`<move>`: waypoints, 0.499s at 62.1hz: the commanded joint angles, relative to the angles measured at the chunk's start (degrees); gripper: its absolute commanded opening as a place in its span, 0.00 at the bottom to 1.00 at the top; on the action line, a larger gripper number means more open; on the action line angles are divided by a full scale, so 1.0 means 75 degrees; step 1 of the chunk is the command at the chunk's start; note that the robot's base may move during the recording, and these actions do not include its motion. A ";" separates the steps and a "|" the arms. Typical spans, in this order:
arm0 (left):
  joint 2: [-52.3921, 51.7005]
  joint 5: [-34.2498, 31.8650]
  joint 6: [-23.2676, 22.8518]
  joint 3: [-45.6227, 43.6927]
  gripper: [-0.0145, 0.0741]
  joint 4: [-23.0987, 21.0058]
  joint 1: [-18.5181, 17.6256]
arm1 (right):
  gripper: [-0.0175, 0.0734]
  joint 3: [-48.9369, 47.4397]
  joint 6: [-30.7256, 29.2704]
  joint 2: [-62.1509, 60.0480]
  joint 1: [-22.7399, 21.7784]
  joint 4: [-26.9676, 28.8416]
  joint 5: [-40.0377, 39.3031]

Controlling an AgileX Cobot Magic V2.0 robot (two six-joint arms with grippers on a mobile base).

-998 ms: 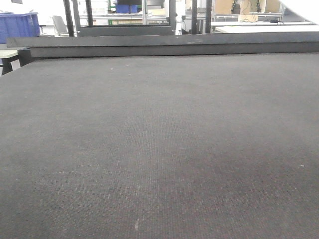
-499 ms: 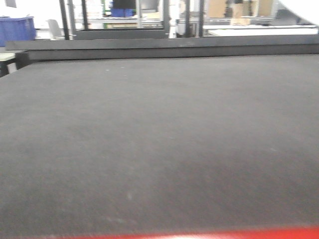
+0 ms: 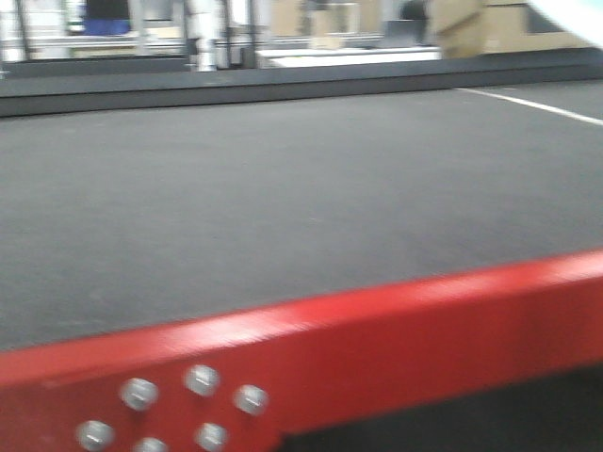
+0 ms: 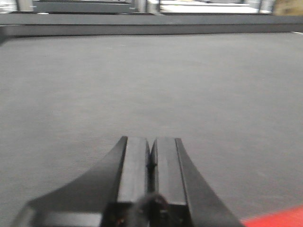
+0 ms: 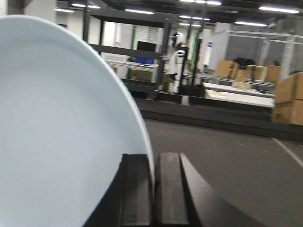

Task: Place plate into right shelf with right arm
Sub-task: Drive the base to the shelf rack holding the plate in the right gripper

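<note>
Your right gripper [image 5: 154, 189] clamps only the plate [image 5: 61, 132] rim, left gripper [image 4: 150, 161] closed empty; any jolt may slip it.

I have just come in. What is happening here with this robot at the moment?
The right gripper is shut on the rim of a round, pale white plate, which is pinched between its black fingers. The left gripper is shut and empty, above the dark grey mat of a red-framed table. The plate is held in the air, not yet set down anywhere.
</note>
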 commanded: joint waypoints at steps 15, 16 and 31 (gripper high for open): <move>-0.0049 -0.0656 -0.0022 0.0076 0.11 -0.0047 0.0006 | 0.27 -0.0235 -0.0056 0.0077 -0.0026 -0.0009 -0.0795; -0.0049 -0.0656 -0.0022 0.0076 0.11 -0.0047 0.0006 | 0.27 -0.0235 -0.0056 0.0077 -0.0026 -0.0009 -0.0795; -0.0049 -0.0656 -0.0022 0.0076 0.11 -0.0047 0.0006 | 0.27 -0.0235 -0.0056 0.0077 -0.0026 -0.0009 -0.0795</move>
